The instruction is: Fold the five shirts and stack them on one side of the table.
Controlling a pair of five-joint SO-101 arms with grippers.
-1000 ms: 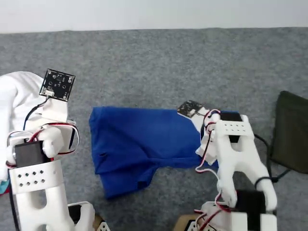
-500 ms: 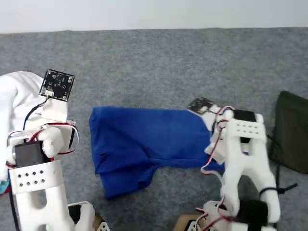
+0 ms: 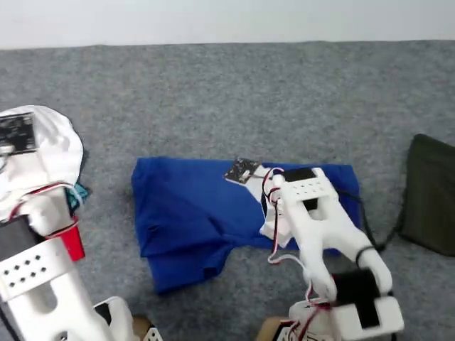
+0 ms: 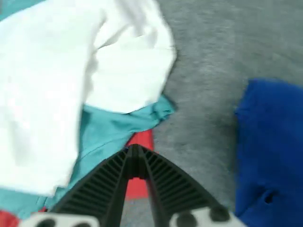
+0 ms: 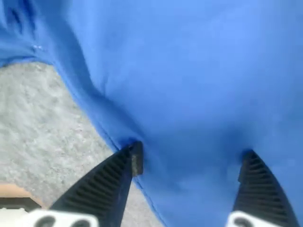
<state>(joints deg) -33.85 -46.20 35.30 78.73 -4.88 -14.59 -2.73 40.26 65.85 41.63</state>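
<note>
Jaws pressed together, the left gripper (image 4: 136,150) hangs over a pile at the table's left side. There a crumpled white cloth shirt (image 4: 71,61) lies atop a teal shirt (image 4: 113,127), with a red shirt (image 4: 140,140) mostly hidden beneath. The right gripper (image 5: 189,160), jaws spread, sits just over the rumpled blue fabric shirt (image 3: 192,206) mid-table, and its arm hides part of the cloth. A dark green shirt (image 3: 430,195) is cut off by the high view's edge.
</note>
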